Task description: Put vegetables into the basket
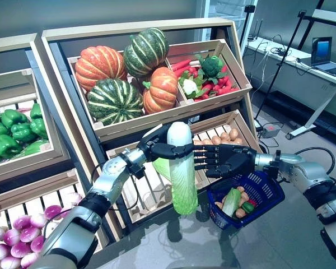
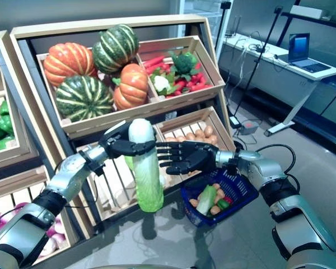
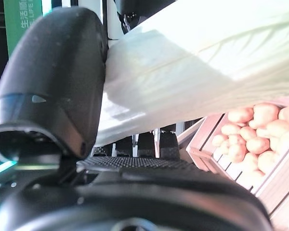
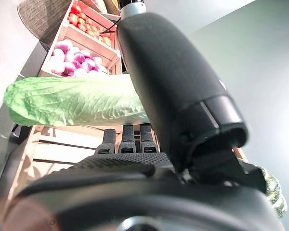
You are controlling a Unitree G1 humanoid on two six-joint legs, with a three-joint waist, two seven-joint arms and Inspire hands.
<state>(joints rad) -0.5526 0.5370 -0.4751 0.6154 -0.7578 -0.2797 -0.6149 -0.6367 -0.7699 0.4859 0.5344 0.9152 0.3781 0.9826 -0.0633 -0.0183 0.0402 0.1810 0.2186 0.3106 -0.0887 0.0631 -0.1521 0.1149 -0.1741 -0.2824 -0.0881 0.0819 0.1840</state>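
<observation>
Cabbage [image 1: 182,174]: long napa type, white stem up, green leaf end down, held upright in front of the wooden rack [image 1: 235,33], above the floor and just left of the basket [image 1: 266,193]

Left robot hand [image 1: 162,147]: fingers and thumb curled round the cabbage's white upper part, grasping it; its wrist view shows the pale stem pressed against the thumb

Right robot hand [image 1: 227,161]: fingers straight and spread, reaching toward the cabbage from the right, tips close to those of the left; whether they touch the cabbage cannot be told

Basket: blue plastic, standing low by the rack, below the right wrist, not over the cabbage; holds a green-white vegetable, small orange and red pieces

Rack, top crates: striped pumpkins [image 1: 126,73], orange and green; red peppers with broccoli [image 1: 210,70]

Rack, lower crate: potatoes [image 1: 224,137], behind the hands

Left shelf: green peppers [image 1: 14,131] above, purple onions [image 1: 22,235] below
</observation>
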